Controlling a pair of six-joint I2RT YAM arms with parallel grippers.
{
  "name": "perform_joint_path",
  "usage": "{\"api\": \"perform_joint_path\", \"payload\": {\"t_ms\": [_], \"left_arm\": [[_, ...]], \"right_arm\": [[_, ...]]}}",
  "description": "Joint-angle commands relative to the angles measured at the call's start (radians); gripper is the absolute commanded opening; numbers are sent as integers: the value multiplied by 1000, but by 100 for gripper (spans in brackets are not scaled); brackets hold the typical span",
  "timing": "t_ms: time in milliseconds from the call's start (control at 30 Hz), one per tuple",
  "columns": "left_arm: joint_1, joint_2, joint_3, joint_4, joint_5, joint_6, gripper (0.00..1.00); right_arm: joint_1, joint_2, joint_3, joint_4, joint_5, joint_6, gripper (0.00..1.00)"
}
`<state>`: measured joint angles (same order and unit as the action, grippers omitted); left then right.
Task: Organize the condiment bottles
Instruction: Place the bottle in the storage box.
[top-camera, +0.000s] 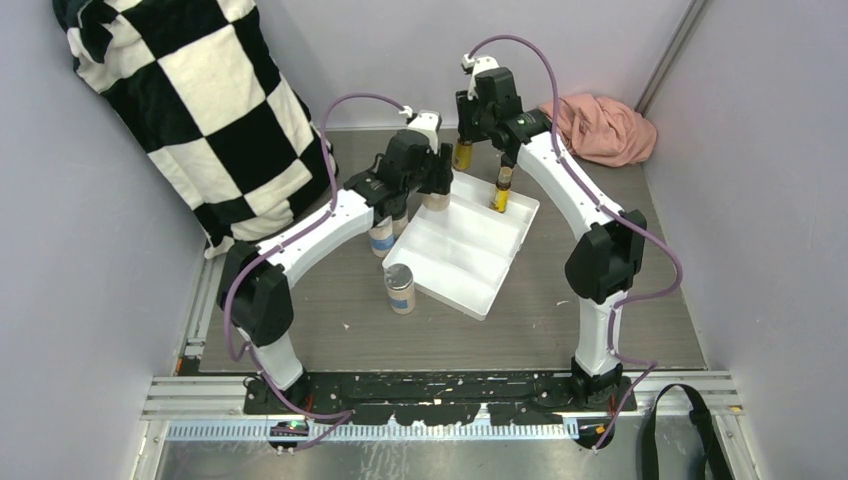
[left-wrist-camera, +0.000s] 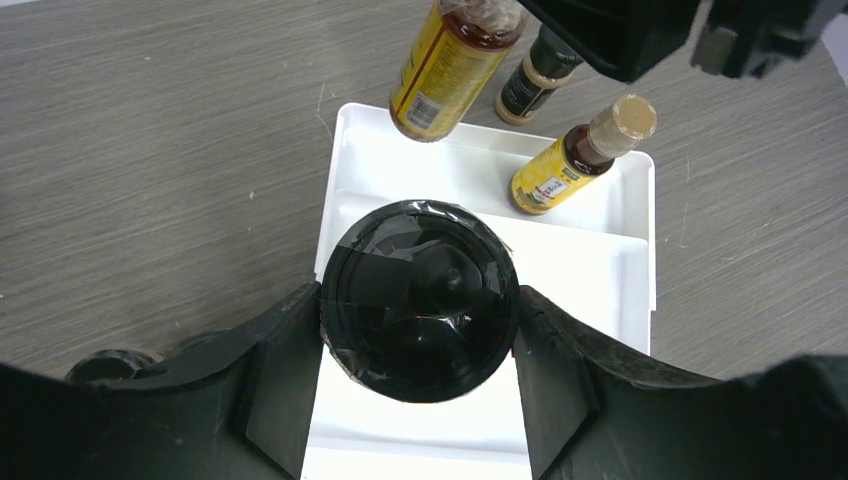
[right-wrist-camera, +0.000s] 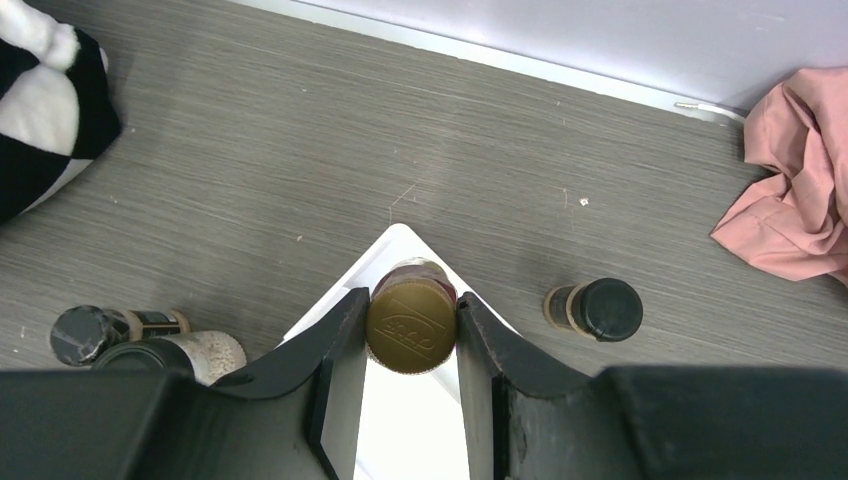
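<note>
Left wrist: 1 tan-capped bottle (left-wrist-camera: 560, 170) in tray (left-wrist-camera: 600, 270); end effectors (left-wrist-camera: 418, 300) (right-wrist-camera: 412, 325) clamping jar (left-wrist-camera: 400, 335), brown-capped bottle (right-wrist-camera: 410, 318)

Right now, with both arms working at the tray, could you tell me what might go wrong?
1. The right tool grips a yellow bottle at the tray corner; lowered there, it may catch the rim and tip.
2. The tan-capped bottle stands in the tray just beside it and could be knocked over.
3. The left tool holds a wide jar close to the right tool; they might collide.
</note>
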<state>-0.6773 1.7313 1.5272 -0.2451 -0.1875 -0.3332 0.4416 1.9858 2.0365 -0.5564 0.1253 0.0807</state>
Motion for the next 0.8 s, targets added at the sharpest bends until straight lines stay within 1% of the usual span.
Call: {"api": "perform_joint_path", "payload": {"t_ms": [0,633,767], "left_arm": [[-10,-51,-9,140,0,-21,0],[-13,7,-89,240,-2,-21,0],[-13,18,-104,289,1,-23,0]], "right_arm": [[6,-8,39,80,19,-14,1],[7,59,0,119,-4,-16,1],[7,69,-9,128,-6,-17,1]]}}
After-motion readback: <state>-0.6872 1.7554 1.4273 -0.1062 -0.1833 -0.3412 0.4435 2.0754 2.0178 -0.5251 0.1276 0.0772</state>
